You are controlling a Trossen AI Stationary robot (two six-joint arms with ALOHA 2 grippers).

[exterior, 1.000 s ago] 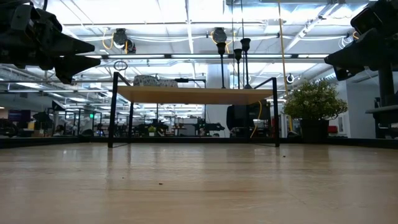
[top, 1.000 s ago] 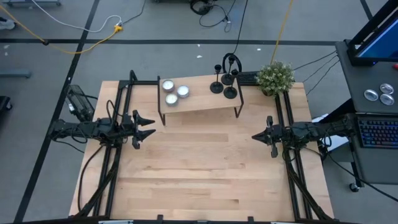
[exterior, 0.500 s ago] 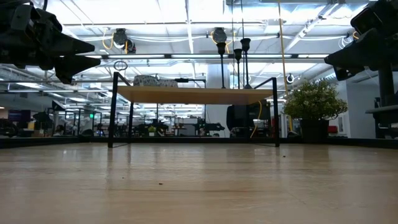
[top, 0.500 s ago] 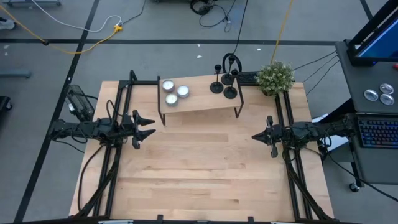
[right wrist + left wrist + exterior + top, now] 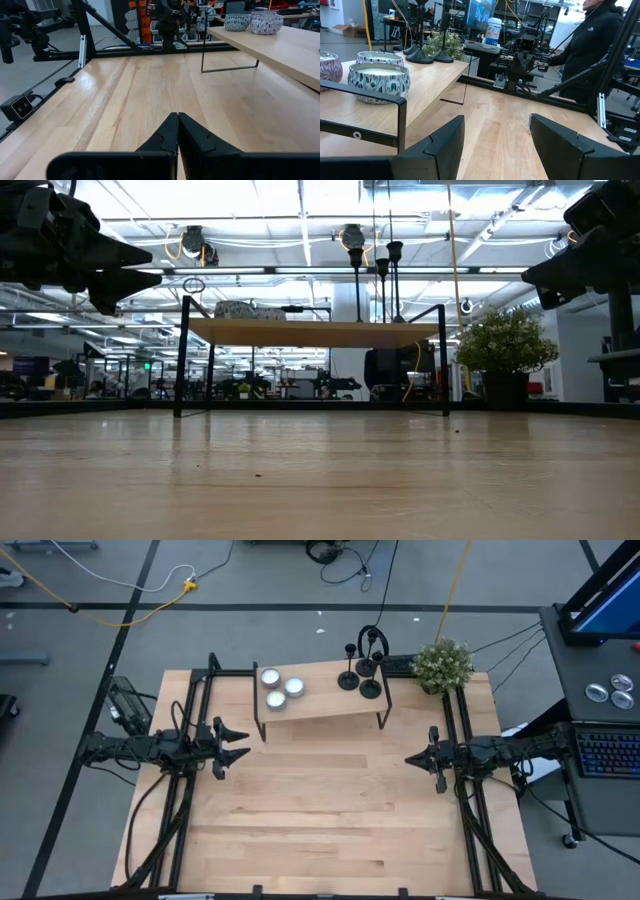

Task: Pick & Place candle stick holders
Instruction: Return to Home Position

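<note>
3 candle stick holders (image 5: 348,681) stand upright in a tight cluster at the right end of the shelf (image 5: 320,708). We cannot tell whether their round bases touch. In the low view their thin stems rise above the shelf board.

3 tealight candles (image 5: 281,688) in patterned cups sit grouped at the shelf's left end, well apart from the holders. The shelf stands on thin black legs at the far edge of the desk (image 5: 330,820). A small potted plant (image 5: 443,664) is just beside its right end.

Lettering: a white-and-blue tub (image 5: 493,31) beyond the desk carries markings too small for us to read.

Left hand (image 5: 247,743): it hangs above the desk's left side, pointing toward the middle. Its fingers (image 5: 442,145) are partly open, gripping nothing and touching nothing.

Right hand (image 5: 410,759): it hangs above the desk's right side, facing the left one. Its fingers (image 5: 167,135) are pressed together with nothing between them.

Both hands are well apart from the shelf and the holders.

1 person in a dark jacket (image 5: 592,45) stands beyond the desk, behind the right arm.
</note>
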